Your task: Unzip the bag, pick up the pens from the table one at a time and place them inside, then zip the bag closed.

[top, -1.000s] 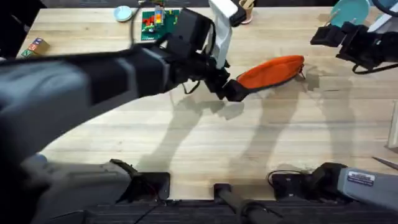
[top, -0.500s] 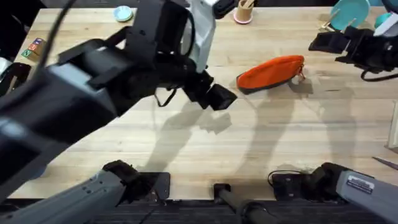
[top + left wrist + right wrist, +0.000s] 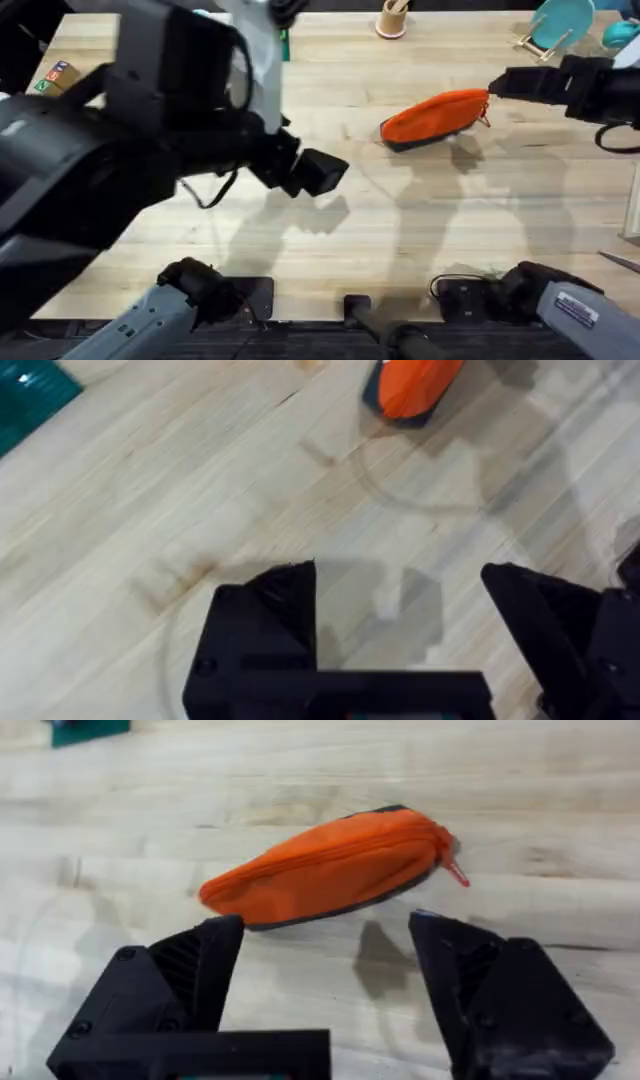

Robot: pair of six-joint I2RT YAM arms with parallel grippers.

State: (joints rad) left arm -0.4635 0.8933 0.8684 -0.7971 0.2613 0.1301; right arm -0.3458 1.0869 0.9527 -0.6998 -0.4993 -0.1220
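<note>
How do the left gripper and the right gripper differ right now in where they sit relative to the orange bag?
The left gripper hangs over bare table, well clear of the bag; the right gripper sits close by the bag's pull-tab end. The left arm looms large near the camera; the right arm reaches in from the far right edge. Both grippers are open and empty.

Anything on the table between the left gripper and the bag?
No. In the overhead view, only bare table separates the left gripper from the bag; the left wrist view agrees.
</note>
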